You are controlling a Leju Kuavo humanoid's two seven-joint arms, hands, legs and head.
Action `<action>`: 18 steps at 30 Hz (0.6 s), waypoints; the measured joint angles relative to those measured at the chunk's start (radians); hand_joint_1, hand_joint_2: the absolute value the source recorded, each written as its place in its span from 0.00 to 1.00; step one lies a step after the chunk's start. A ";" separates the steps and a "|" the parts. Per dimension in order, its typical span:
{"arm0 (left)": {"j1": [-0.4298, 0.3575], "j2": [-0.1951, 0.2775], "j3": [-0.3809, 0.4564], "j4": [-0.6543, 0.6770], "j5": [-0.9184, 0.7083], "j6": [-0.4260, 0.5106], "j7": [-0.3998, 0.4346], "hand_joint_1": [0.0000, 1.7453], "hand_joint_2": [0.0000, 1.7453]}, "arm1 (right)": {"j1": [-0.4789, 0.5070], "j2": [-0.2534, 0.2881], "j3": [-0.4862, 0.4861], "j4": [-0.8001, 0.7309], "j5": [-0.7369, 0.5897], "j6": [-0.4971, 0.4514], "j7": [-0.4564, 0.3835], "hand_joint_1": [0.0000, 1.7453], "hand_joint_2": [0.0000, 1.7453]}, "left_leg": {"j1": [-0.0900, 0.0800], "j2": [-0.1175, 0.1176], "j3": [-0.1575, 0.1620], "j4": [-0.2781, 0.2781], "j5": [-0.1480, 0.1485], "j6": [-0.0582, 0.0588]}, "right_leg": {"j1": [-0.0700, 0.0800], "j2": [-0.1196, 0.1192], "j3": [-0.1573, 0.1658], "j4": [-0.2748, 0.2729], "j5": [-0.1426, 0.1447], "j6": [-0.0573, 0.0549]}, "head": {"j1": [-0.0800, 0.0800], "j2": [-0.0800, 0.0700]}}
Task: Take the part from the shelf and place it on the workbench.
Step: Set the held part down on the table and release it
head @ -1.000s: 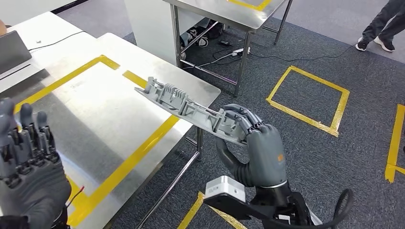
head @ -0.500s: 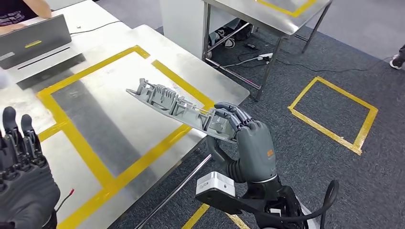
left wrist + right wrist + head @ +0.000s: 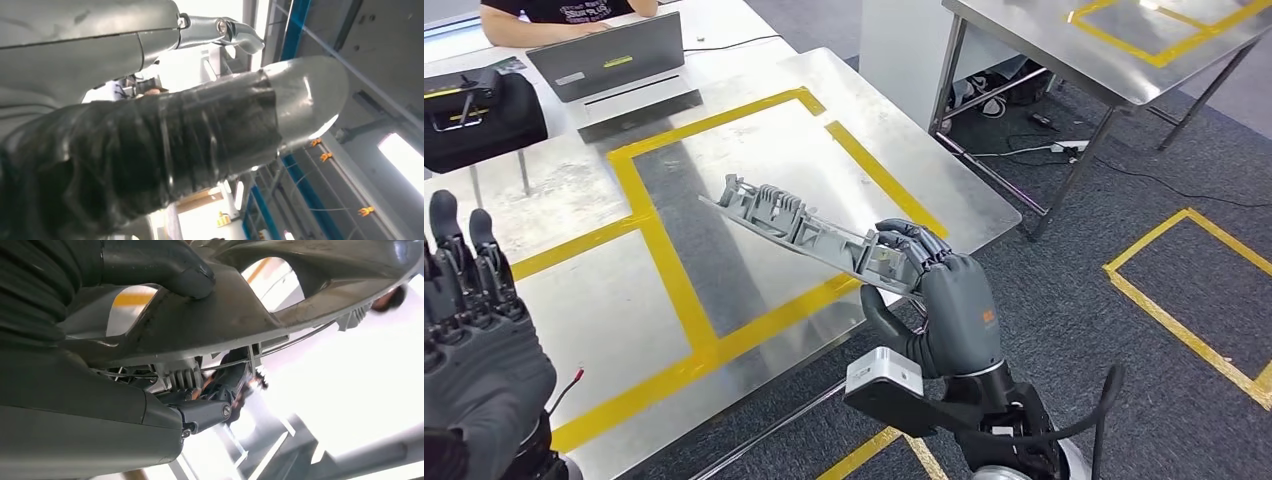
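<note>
The head view looked forward and down from high on the body. The left wrist view faced upward, close behind its hand. The right wrist view sat very near the long grey ribbed plastic part (image 3: 280, 305), shared with the head view (image 3: 804, 225).

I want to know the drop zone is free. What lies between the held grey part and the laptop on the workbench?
In the head view, between the part and the laptop lies bare steel workbench crossed by yellow tape.
</note>
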 joint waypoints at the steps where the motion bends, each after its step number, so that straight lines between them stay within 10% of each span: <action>1: -0.014 0.004 0.001 0.000 0.007 -0.002 0.005 0.00 0.00 | -0.019 0.022 0.007 0.043 -0.023 0.007 -0.034 1.00 1.00 | -0.003 0.031 -0.017 0.026 -0.017 -0.003 | -0.002 -0.014 0.001 -0.010 0.007 -0.003 | -0.005 0.000; 3: -0.049 0.008 0.002 0.002 0.036 -0.011 0.007 0.00 0.00 | -0.071 0.080 0.029 0.152 -0.058 0.018 -0.101 1.00 1.00 | -0.007 0.096 -0.073 0.137 -0.074 -0.006 | 0.000 -0.041 -0.004 -0.016 0.013 -0.009 | -0.021 0.000; 6: -0.081 0.010 0.005 0.010 0.099 -0.030 -0.011 0.00 0.00 | -0.147 0.176 0.066 0.336 -0.100 0.032 -0.159 1.00 1.00 | -0.006 0.115 -0.118 0.248 -0.105 -0.013 | 0.005 -0.089 -0.012 -0.013 0.015 -0.011 | -0.040 0.000; 11: -0.123 0.007 0.012 0.032 0.167 -0.078 -0.051 0.00 0.00 | -0.269 0.313 0.108 0.634 -0.168 0.060 -0.209 1.00 1.00 | -0.022 0.198 0.038 0.002 -0.021 0.003 | 0.016 -0.156 -0.019 0.004 0.007 0.000 | -0.059 0.000; 14: -0.143 0.000 0.009 0.053 0.177 -0.113 -0.063 0.00 0.00 | -0.320 0.376 0.125 0.801 -0.215 0.082 -0.234 1.00 1.00 | -0.024 0.176 0.042 -0.016 -0.016 0.023 | 0.020 -0.186 -0.024 0.010 0.002 0.013 | -0.055 0.000; 18: -0.187 -0.013 -0.008 0.082 0.189 -0.151 -0.066 0.00 0.00 | -0.379 0.440 0.134 1.015 -0.302 0.143 -0.249 1.00 1.00 | -0.012 0.140 0.040 -0.019 -0.007 0.038 | 0.008 -0.089 -0.096 0.167 -0.082 0.035 | -0.040 0.000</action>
